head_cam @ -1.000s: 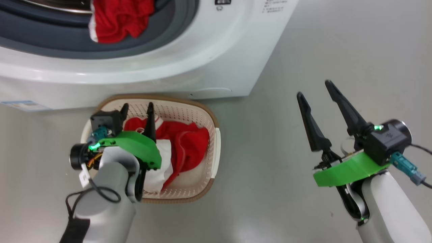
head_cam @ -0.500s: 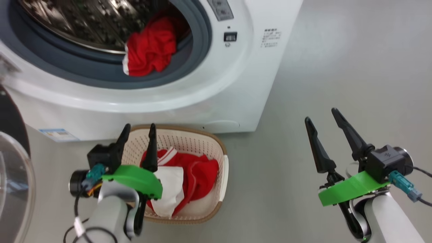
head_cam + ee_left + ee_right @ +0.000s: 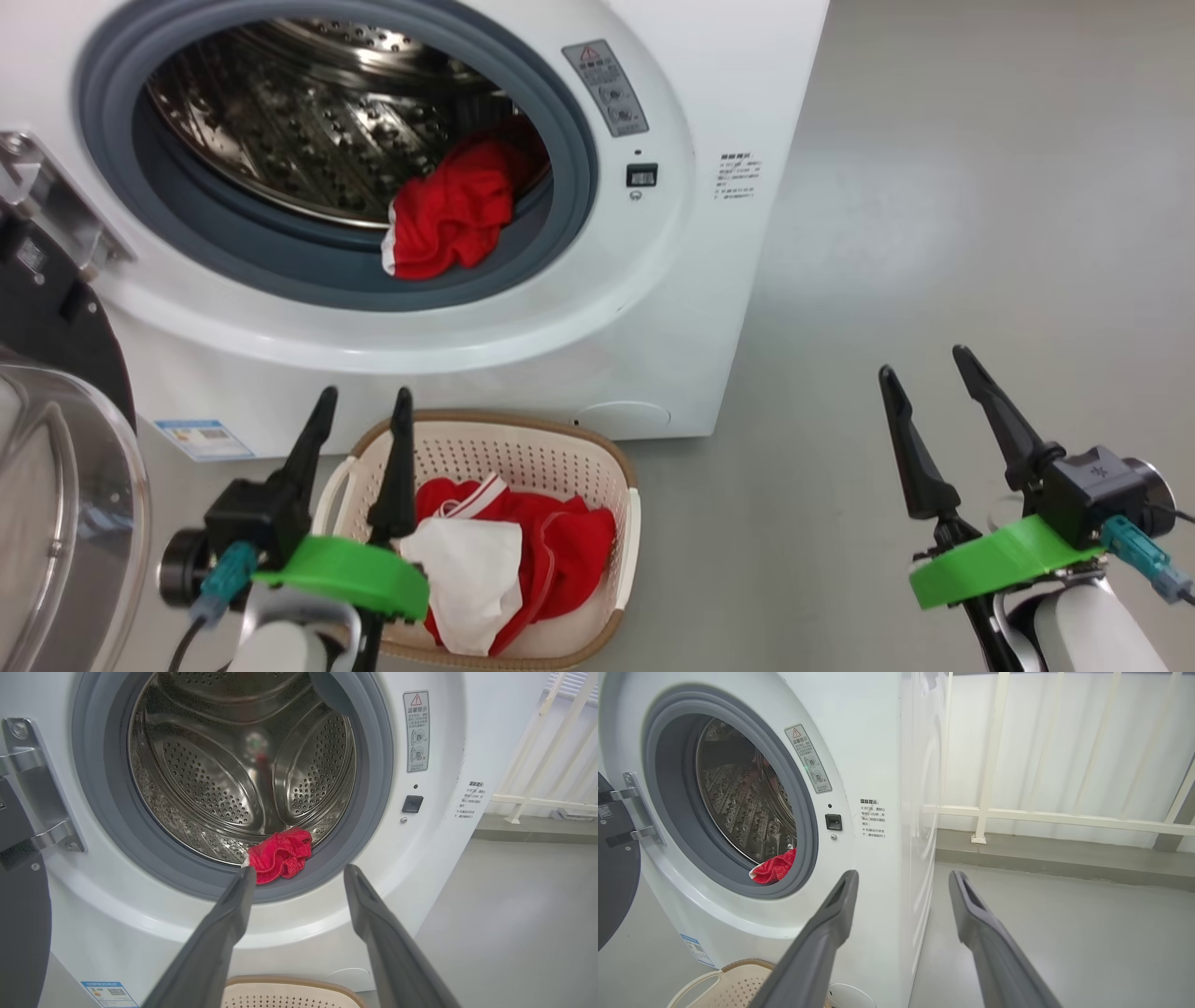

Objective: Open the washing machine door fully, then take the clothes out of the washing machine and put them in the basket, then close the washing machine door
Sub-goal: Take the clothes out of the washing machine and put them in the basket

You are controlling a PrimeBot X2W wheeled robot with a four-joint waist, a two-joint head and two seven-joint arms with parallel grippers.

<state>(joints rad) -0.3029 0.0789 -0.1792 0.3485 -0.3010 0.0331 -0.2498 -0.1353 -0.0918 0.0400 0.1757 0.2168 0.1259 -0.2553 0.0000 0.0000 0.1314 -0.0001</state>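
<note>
- Left gripper (image 3: 365, 397), two long dark fingers, spread wide, nothing held. It hangs at the left edge of the small cream perforated plastic basket with brown woven-look rim (image 3: 579, 439), fingers pointing toward the machine.
- Right gripper (image 3: 924, 366), same dark fingers, also wide open and empty. It is over bare grey floor (image 3: 934, 233), well right of the basket.
- Basket sits on the floor just in front of the big white boxy front-loading washing machine (image 3: 691, 280), below its opening.
- Soft red and white clothes (image 3: 523, 551) lie bunched inside the basket, white panel at left, red at right.
- Large round glossy black washing machine door with clear glass bowl (image 3: 56, 523) stands swung open at far left, on a metal hinge (image 3: 47, 201) at the machine's left side.
- Small blue label sticker (image 3: 203, 439) is low on the machine front, left of the basket.
- Grey rubber ring (image 3: 569, 187) circles the opening, with the perforated steel drum (image 3: 280, 121) behind it.
- Bright red garment with white trim (image 3: 448, 219) lies at the drum's lower right, draped onto the rubber ring.
- White railing (image 3: 985, 756) stands beyond the machine, far right.
</note>
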